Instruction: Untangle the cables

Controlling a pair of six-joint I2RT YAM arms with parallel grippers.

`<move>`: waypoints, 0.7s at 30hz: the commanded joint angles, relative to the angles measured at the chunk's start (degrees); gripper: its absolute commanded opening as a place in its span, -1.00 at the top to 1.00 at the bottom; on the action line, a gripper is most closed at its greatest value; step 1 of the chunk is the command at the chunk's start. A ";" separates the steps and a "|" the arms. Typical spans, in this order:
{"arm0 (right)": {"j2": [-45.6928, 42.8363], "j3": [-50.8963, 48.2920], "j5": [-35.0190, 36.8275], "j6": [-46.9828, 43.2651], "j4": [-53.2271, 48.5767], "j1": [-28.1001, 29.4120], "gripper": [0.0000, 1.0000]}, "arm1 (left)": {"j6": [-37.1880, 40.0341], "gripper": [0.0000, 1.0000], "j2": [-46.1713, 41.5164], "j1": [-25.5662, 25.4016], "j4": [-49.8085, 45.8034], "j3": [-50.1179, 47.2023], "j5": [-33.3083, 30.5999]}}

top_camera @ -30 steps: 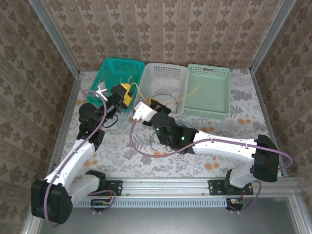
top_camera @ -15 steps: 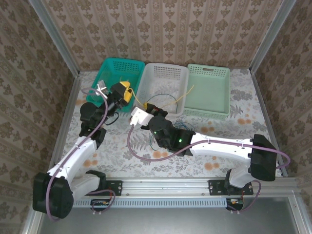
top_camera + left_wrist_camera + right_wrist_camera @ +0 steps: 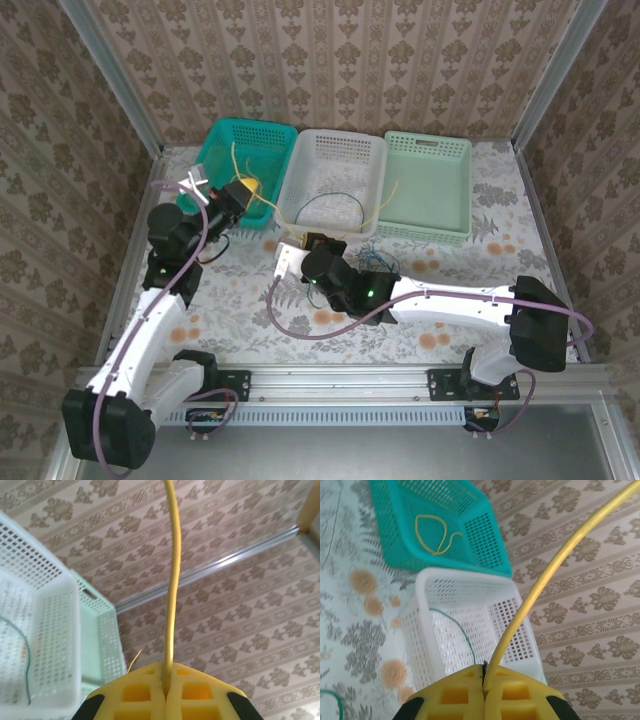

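One yellow cable [image 3: 268, 203] runs between both grippers. My left gripper [image 3: 246, 190] hovers at the teal basket's front right corner, shut on this cable [image 3: 172, 580], which rises straight out from between the yellow pads [image 3: 150, 692]. My right gripper [image 3: 318, 243] sits in front of the white basket, shut on the same yellow cable [image 3: 540, 585]; its free end [image 3: 386, 195] reaches toward the light green basket. A green cable [image 3: 326, 203] loops inside the white basket. Blue and green cables [image 3: 378, 258] lie tangled on the table right of the right gripper. Another yellow cable [image 3: 433, 534] lies coiled in the teal basket.
Three baskets stand in a row at the back: teal [image 3: 222, 150], white [image 3: 340, 150], light green [image 3: 430, 195]. Patterned walls and metal frame posts enclose the table [image 3: 240, 300]. The right forearm [image 3: 450, 300] stretches across the table's near right part.
The left gripper has shut on the yellow cable and drawn back to the left. The right gripper has moved nearer and lower with its cable, off the white basket's rim.
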 commanded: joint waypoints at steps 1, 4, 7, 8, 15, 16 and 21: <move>-0.47 -1.49 0.48 -5.15 -8.88 0.60 1.00 | 19.74 1.00 -1.89 0.73 -18.31 7.89 1.76; 0.86 -0.95 1.72 -8.87 -10.26 0.77 1.00 | 28.64 1.00 -0.94 0.43 -26.66 11.62 2.60; 2.21 -0.70 1.17 -14.57 -11.23 1.63 1.00 | 38.83 1.00 0.24 -0.91 -36.26 15.07 4.15; 2.66 -0.79 1.00 -16.64 -11.49 1.95 1.00 | 42.14 1.00 0.62 -1.43 -39.00 16.01 3.76; 4.62 -0.72 1.24 -24.61 -11.47 2.36 1.00 | 54.40 1.00 1.20 -3.11 -49.75 18.31 -0.40; 4.74 -0.22 1.30 -24.79 -11.08 2.21 1.00 | 55.10 1.00 1.08 -3.13 -50.41 18.13 -1.04; 7.71 5.49 2.66 -19.60 -12.05 0.05 1.00 | 54.96 1.00 -0.33 -2.72 -47.70 15.75 -6.10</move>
